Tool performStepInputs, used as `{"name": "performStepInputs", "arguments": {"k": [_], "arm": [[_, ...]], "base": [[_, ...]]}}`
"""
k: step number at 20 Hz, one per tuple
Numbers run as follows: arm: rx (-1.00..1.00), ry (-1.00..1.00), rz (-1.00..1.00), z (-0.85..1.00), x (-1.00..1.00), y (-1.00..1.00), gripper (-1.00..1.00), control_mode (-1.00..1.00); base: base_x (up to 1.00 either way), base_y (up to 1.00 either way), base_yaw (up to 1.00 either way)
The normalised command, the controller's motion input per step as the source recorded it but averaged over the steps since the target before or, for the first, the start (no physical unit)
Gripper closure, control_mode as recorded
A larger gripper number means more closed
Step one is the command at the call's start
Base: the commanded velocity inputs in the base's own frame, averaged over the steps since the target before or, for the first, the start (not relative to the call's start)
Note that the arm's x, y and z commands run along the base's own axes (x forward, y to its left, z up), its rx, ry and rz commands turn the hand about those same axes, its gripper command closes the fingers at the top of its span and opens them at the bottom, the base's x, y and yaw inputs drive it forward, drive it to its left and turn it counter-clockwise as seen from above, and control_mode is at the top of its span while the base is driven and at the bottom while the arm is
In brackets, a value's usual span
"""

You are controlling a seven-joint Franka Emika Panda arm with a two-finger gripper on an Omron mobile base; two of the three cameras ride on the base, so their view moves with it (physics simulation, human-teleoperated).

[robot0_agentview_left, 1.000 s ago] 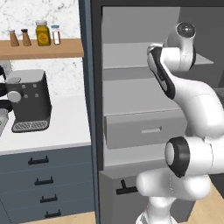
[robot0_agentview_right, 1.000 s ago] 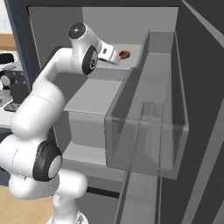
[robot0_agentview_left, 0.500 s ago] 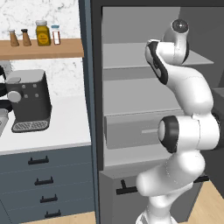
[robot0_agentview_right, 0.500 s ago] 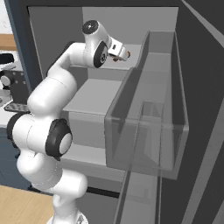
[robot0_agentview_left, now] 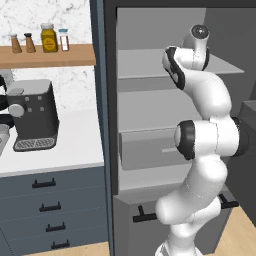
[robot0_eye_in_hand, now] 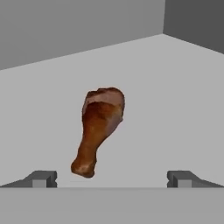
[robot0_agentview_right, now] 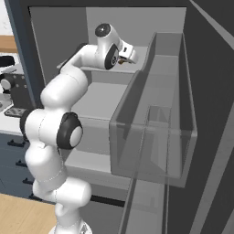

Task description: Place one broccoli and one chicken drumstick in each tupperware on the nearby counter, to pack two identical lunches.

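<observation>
One chicken drumstick (robot0_eye_in_hand: 99,127) lies on the grey upper shelf (robot0_eye_in_hand: 175,105) of the open fridge, its plump end farther from me and its thin bone end toward me. My gripper (robot0_eye_in_hand: 111,178) is open, its two fingertips (robot0_eye_in_hand: 43,177) set wide apart just short of the bone end, touching nothing. From the right base view my gripper (robot0_agentview_right: 130,57) reaches in over that upper shelf. The white counter (robot0_agentview_left: 55,155) stretches to the left of the fridge. The broccoli and the tupperware are out of view.
A black coffee machine (robot0_agentview_left: 32,115) stands on the counter under a wooden shelf (robot0_agentview_left: 47,55) with bottles. The fridge door (robot0_agentview_right: 155,137) with its clear bins stands open to my right. A closed grey drawer (robot0_agentview_left: 145,150) sits below the fridge shelves.
My arm has swung further into the fridge, carrying the hand along the upper shelf up to the drumstick. The drumstick has not moved.
</observation>
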Motion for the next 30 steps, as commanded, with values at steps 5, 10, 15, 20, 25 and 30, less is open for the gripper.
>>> {"name": "performStepInputs", "arguments": {"k": [5,10,15,20,25,30], "arm": [[0.00,0.04,0.00,-0.10,0.59,0.00,-1.00,-1.00],[0.00,0.04,0.00,-0.07,0.58,-0.05,-1.00,-1.00],[0.00,0.03,0.00,-0.12,0.62,-0.01,1.00,-1.00],[0.00,0.03,0.00,-0.27,0.42,-0.14,1.00,-1.00],[-0.01,-0.25,0.00,-0.74,-0.70,-0.24,1.00,-1.00],[-0.06,-0.68,0.00,-1.00,-0.79,-0.03,1.00,-1.00]], "base": [[0.00,0.00,0.00],[0.00,0.00,0.00],[0.00,0.00,0.00],[0.00,0.00,0.00],[0.00,0.00,0.00],[0.00,0.00,0.00]]}}
